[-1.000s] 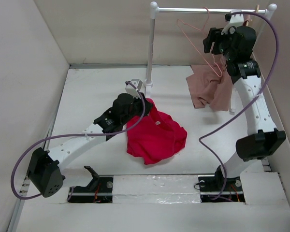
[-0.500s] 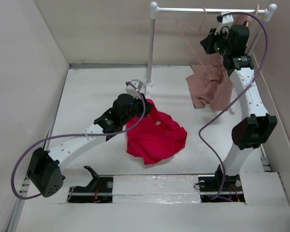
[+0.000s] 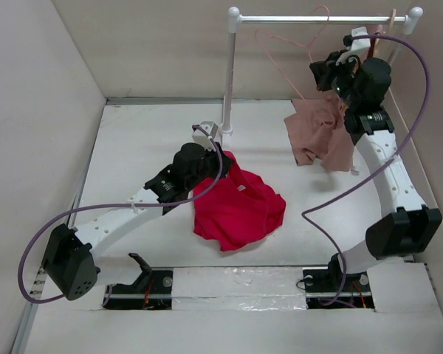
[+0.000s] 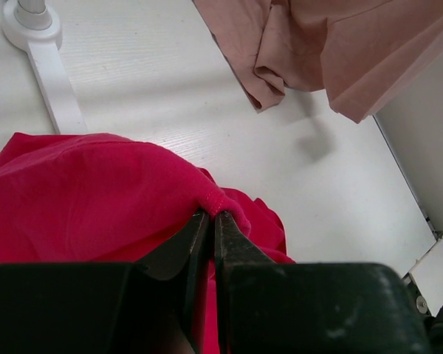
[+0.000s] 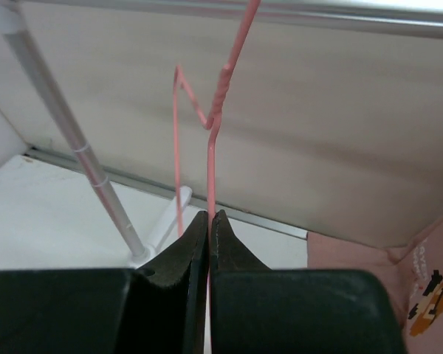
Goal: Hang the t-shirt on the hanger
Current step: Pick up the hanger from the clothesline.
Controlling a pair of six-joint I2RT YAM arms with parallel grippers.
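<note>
The crimson t-shirt [image 3: 240,210] lies crumpled on the white table, and one edge is lifted. My left gripper [image 3: 223,158] is shut on that edge; in the left wrist view the red hem [image 4: 220,200] bunches at the gripper [image 4: 212,215] tips. The salmon-pink wire hanger [image 3: 279,65] hangs by its hook from the rail, swung out to the left. My right gripper [image 3: 321,70] is up beside the rail. In the right wrist view the gripper [image 5: 210,214] is shut on the hanger's straight wire [image 5: 210,147] below the twisted neck.
A white rail [image 3: 317,16] on a post [image 3: 229,74] crosses the back right. A dusty pink-tan shirt [image 3: 321,133] hangs from it under my right arm and also shows in the left wrist view [image 4: 332,51]. Walls enclose the table on the left, back and right.
My right gripper has shut on the hanger's wire, and the hanger has swung left and up under the rail. The left arm and the t-shirt have not moved.
</note>
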